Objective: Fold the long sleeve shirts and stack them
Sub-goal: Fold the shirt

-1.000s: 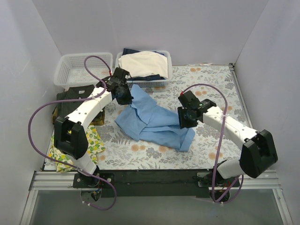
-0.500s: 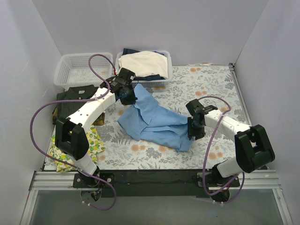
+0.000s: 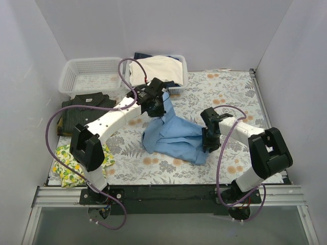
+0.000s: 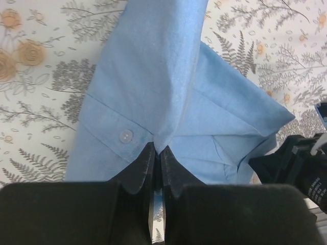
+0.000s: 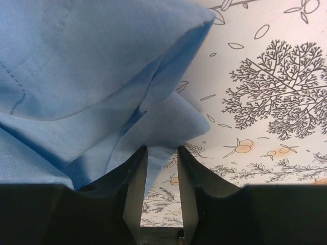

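Note:
The light blue shirt [image 3: 173, 135] lies crumpled mid-table, its upper left part lifted. My left gripper [image 3: 156, 107] is shut on a fold of it beside a button [image 4: 125, 136], and the cloth hangs from the jaws [image 4: 157, 151]. My right gripper [image 3: 209, 144] is low at the shirt's right edge. Its jaws stand a little apart, with a corner of the blue shirt [image 5: 163, 122] between the fingertips [image 5: 162, 153]. The dark pinstriped shirt [image 3: 82, 104] lies folded at the table's left side.
A lemon-print cloth [image 3: 64, 168] lies at the front left. An empty white basket [image 3: 84, 76] stands at the back left, next to a basket [image 3: 181, 64] holding cream-white garments [image 3: 156, 69]. The floral tablecloth [image 3: 230, 92] covers the table. White walls enclose three sides.
My left gripper has carried the shirt's upper part to the right, bunching the shirt narrower. My right gripper has moved right and down to the shirt's right edge.

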